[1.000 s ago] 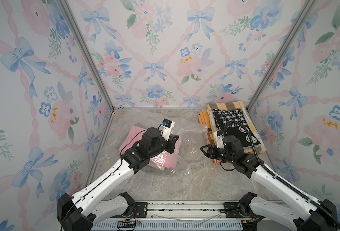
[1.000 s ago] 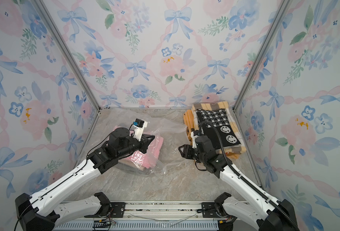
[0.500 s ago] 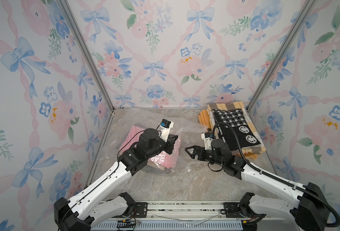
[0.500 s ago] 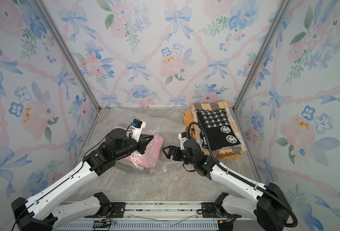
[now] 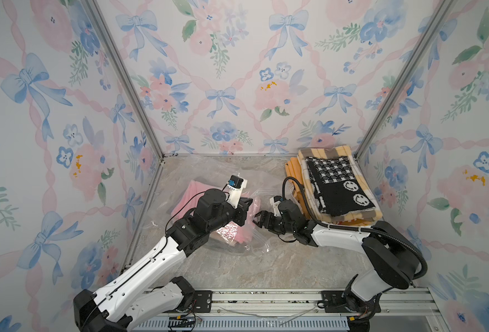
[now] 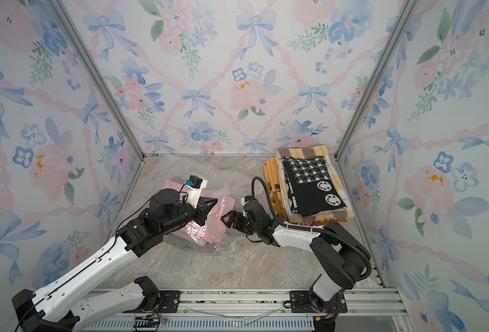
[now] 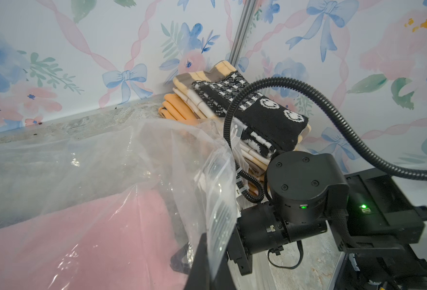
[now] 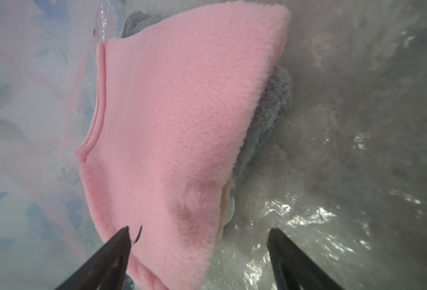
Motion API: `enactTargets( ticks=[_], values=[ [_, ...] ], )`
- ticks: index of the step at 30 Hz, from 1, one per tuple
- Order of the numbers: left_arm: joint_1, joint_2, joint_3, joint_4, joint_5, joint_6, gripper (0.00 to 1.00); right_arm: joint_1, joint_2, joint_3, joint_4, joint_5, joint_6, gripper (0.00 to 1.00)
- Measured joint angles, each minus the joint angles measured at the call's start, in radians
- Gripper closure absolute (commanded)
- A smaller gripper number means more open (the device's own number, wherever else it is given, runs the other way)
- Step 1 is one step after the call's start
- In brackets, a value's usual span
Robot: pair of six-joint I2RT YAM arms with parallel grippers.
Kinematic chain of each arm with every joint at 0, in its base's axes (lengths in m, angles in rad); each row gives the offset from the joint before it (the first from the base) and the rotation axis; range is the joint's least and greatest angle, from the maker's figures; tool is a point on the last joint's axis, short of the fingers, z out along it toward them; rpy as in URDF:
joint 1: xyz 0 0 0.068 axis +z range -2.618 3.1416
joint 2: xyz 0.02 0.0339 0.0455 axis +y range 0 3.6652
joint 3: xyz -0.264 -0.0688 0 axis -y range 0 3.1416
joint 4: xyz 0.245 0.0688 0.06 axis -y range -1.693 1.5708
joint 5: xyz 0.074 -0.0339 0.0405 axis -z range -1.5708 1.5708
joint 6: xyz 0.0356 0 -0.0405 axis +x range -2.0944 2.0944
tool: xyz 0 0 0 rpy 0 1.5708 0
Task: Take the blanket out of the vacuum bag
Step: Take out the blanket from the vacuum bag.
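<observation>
Pinching the lifted zip edge of the vacuum bag (image 7: 215,175), the left claw (image 5: 248,204) was clamped shut on the film. Facing it, the right claw (image 8: 200,231) gaped wide and held nothing, a corner of the pink blanket (image 8: 182,113) lying between its fingers inside the bag's mouth. Bare tabletop (image 5: 266,267) lay open in front of both claws; folded blankets (image 5: 335,184) crowded close behind the right claw.

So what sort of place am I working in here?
Likely a staged robot test booth, not a home: wallpapered panels in aluminium framing, a marble-look tabletop, and a mounting rail in front.
</observation>
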Motion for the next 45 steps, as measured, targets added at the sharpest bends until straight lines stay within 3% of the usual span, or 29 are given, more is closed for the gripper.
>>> enactTargets(
  ticks=[5,17,31,45],
  values=[
    [-0.004,0.0,0.0,-0.007,-0.012,-0.016,1.0,0.023,0.09,0.036,0.074,-0.039,0.041,0.16],
    [-0.006,0.0,-0.012,-0.006,-0.029,-0.018,1.0,0.04,0.097,0.091,0.068,-0.06,0.041,0.23],
    [-0.006,-0.006,-0.033,0.003,-0.033,-0.019,1.0,0.058,0.004,0.188,-0.133,-0.048,-0.046,0.22],
    [-0.006,-0.027,-0.048,0.002,-0.053,-0.025,1.0,0.058,-0.004,0.217,-0.21,-0.049,-0.091,0.21]
  ],
)
